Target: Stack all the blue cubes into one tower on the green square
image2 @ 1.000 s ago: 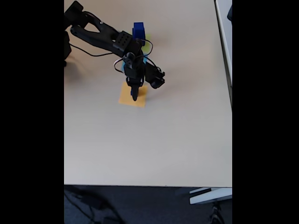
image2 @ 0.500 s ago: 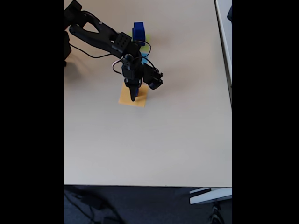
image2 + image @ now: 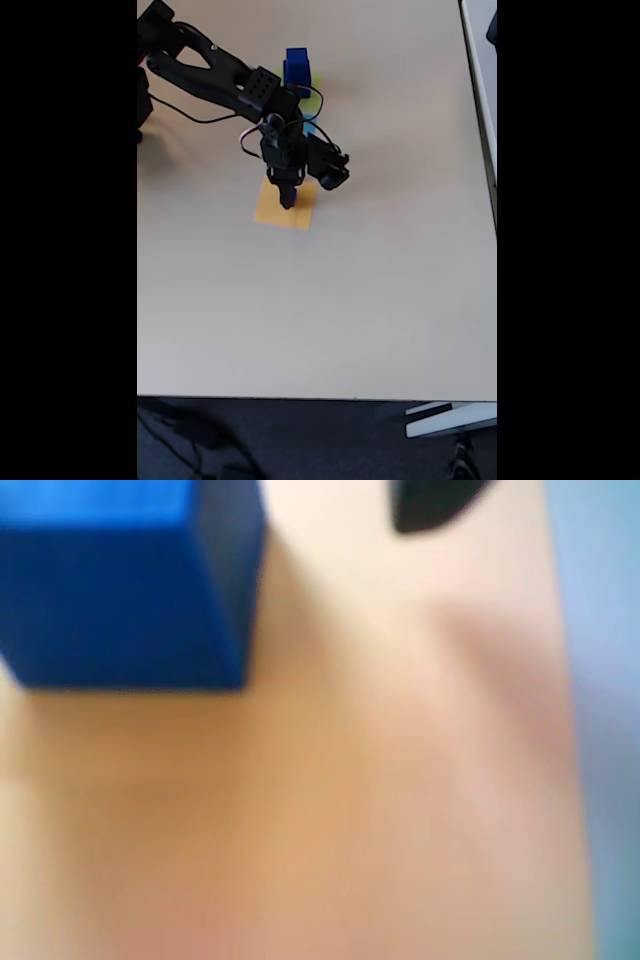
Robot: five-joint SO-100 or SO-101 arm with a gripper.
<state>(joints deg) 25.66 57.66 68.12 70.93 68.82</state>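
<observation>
One glossy blue cube (image 3: 120, 590) on matte beige table (image 3: 330, 310), flat orange square (image 3: 268, 212) under black pincer (image 3: 287, 203), fingers partly open

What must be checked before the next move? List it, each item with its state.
1. Tool over the orange square in the fixed view: ok.
2. Tool open for a grasp: partly open, cannot tell if closing.
3. Blue cube close ahead in the wrist view: ok.
4. Blue stack standing upright at the green square: ok.
5. Wrist view sharp enough to aim: not ok, blurred.
</observation>
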